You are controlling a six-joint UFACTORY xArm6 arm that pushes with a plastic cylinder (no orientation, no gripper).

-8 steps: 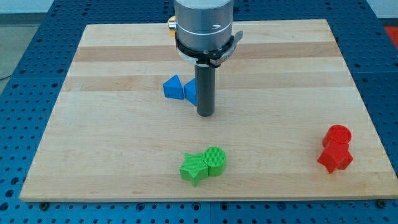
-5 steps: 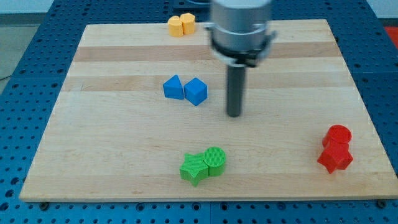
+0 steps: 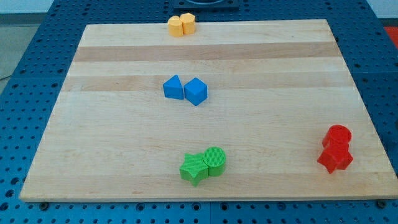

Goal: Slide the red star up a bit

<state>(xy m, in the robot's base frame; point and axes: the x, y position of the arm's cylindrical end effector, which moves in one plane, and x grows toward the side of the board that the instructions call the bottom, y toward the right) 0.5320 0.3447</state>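
The red star [image 3: 335,158] is a small, bright red block with a pointed, lobed outline and a ribbed top face; its points are blunt and the exact number cannot be counted from this view. It sits on the wooden bench [image 3: 112,143] near the view's right edge, low in the view, close to the bench's bottom right corner. A red cylinder [image 3: 339,134] touches it on the side toward the view's top, so the two form one red cluster. My tip is not in view, so its position relative to the blocks cannot be told, and there are no fingers on this rig whose state could be reported. Near the middle of the view's bottom edge, a green star [image 3: 193,168] touches a green cylinder [image 3: 215,159] at its right. Left of centre, a blue triangular block [image 3: 173,87] stands just beside a blue cube [image 3: 196,91]. At the view's top edge, two yellow blocks [image 3: 181,25] touch each other; their shapes are not clear. The bench rests on a blue perforated surface [image 3: 25,93]. No brand, label or writing can be read anywhere.
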